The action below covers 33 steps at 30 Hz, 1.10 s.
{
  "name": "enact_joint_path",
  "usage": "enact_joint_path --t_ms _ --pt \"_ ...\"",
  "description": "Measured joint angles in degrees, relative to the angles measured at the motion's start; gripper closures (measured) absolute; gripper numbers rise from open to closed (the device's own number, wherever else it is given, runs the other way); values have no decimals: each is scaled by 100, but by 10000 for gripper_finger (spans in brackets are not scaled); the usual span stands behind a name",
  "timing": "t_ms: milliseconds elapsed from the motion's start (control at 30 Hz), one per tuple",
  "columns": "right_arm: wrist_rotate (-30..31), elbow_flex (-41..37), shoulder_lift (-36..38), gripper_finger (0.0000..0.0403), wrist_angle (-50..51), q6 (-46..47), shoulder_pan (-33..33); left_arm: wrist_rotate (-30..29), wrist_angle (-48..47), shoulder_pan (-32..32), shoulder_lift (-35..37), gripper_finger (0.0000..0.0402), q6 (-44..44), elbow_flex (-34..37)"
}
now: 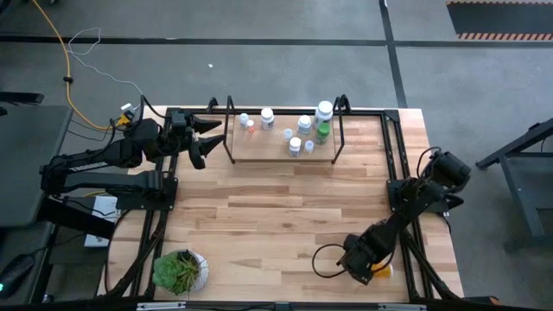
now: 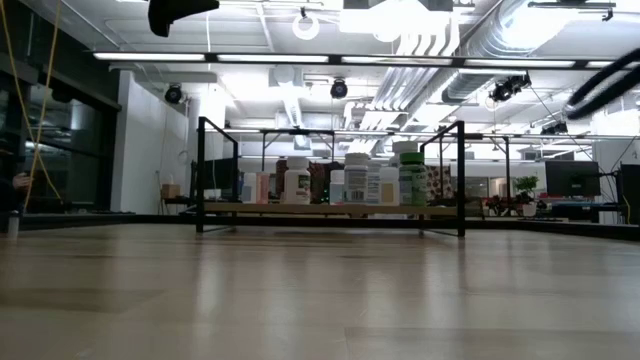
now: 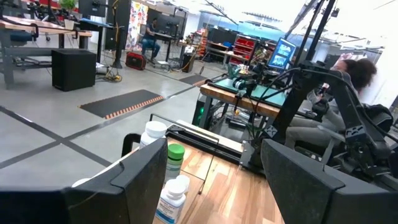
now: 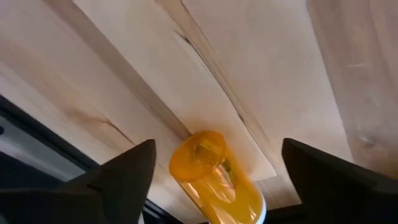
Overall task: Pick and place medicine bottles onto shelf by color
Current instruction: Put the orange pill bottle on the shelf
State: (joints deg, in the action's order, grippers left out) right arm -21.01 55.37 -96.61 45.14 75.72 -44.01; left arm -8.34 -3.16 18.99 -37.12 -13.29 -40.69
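Observation:
An orange medicine bottle lies on its side on the table near the near right corner, also seen in the high view. My right gripper points down over it, open, with one finger on either side and a gap to each. The shelf stands at the far middle of the table and holds several standing bottles: white ones, a green one and a small orange one. My left gripper hangs level and open, raised beside the shelf's left end, with nothing between its fingers.
A potted plant stands at the near left corner. A black cable loop lies beside my right arm. Black frame rails run along the table's right side. Bare wood stretches between the shelf and the near edge.

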Motion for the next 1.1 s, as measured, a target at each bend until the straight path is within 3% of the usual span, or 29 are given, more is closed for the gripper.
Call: enact_joint_path --t_ms 200,700,1100 --pt "-29 0 213 22 210 -224 56 -32 0 0 0 151 72 -2" --pt "-156 4 290 20 64 -381 -703 -133 -2 2 -2 151 104 1" --pt "330 4 -25 20 -77 -582 -861 -138 -2 2 -2 151 102 1"
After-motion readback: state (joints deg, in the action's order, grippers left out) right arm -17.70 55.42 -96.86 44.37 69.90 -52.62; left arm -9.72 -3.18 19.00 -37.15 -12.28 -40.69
